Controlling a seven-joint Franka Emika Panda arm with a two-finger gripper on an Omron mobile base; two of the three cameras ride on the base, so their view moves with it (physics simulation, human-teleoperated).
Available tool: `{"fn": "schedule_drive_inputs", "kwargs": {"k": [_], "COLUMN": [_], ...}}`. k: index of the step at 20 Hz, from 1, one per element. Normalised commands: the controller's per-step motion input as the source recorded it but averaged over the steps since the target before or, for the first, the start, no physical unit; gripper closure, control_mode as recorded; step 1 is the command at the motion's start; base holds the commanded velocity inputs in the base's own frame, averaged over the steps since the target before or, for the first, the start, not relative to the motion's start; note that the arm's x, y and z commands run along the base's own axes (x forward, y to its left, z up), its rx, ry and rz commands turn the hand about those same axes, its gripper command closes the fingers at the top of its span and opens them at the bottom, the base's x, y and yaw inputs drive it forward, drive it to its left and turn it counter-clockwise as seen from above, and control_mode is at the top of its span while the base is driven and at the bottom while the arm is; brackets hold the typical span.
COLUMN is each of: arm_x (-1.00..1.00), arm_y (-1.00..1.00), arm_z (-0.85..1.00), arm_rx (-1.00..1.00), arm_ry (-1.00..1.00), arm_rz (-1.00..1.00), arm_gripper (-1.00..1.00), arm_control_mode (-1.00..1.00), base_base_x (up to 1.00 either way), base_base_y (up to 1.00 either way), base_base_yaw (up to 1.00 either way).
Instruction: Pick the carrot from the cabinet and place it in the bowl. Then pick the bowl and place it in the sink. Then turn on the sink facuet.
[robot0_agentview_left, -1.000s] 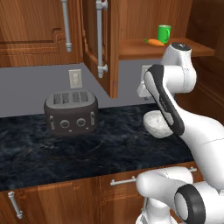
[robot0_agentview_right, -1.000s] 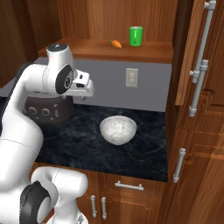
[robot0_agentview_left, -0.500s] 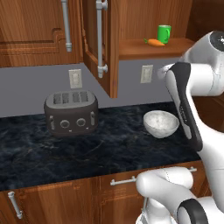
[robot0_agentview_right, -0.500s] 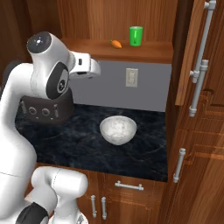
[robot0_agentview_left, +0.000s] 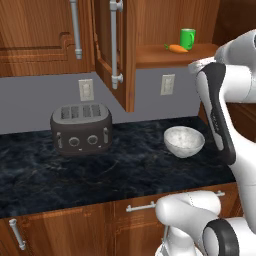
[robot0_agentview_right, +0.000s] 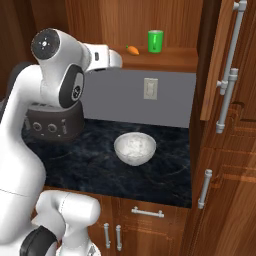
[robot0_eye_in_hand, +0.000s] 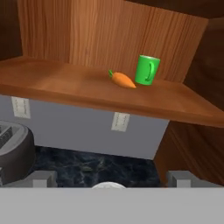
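The carrot (robot0_eye_in_hand: 123, 80) lies on the open shelf of the cabinet (robot0_agentview_left: 155, 30), just beside a green mug (robot0_eye_in_hand: 146, 69), its green top turned away from the mug; from the left base view I see the same pair high on that shelf. I judge that nothing of my task is done yet: the carrot is not picked, the bowl (robot0_agentview_right: 134, 148) stands empty on the dark surface (robot0_agentview_left: 100, 175) below the shelf, and the placing in the sink and the turning of the faucet all lie ahead. My claw (robot0_eye_in_hand: 109, 178) is raised toward shelf height and looks at the carrot from well apart; its two tips stand wide, far to either side at the bottom of the hand view, with nothing between them. So I take this as the approach to the first pick. Farther along the surface a dark toaster (robot0_agentview_left: 81, 129) sits against the grey wall, with white outlets (robot0_agentview_left: 167, 84) above it. Of writing, brands or labels I can read none: the mug is plain, the toaster shows only round knobs, and the outlets are blank.
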Motion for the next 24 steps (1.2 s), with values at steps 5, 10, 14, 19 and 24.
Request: {"fn": "schedule_drive_inputs", "kwargs": {"k": [5,10,14,19,24], "arm_x": [0.27,0.36,0.52,0.55,0.39], "arm_y": [0.0,-0.05,0.0,-0.01,-0.04], "arm_z": [0.07,0.17,0.0,0.0,0.0], "arm_rx": [0.0,0.0,0.0,0.01,0.02], "arm_ry": [0.0,0.05,0.03,0.0,0.0], "arm_rz": [0.0,0.0,-0.04,-0.06,-0.08], "arm_gripper": [-1.0,-1.0,-1.0,-1.0,-1.0], "arm_control_mode": [-1.0,-1.0,-1.0,-1.0,-1.0], "base_base_x": [0.0,0.0,0.0,0.0,0.0], "base_base_y": [0.0,0.0,0.0,0.0,0.0], "base_base_yaw": [0.0,0.0,0.0,0.0,0.0]}}
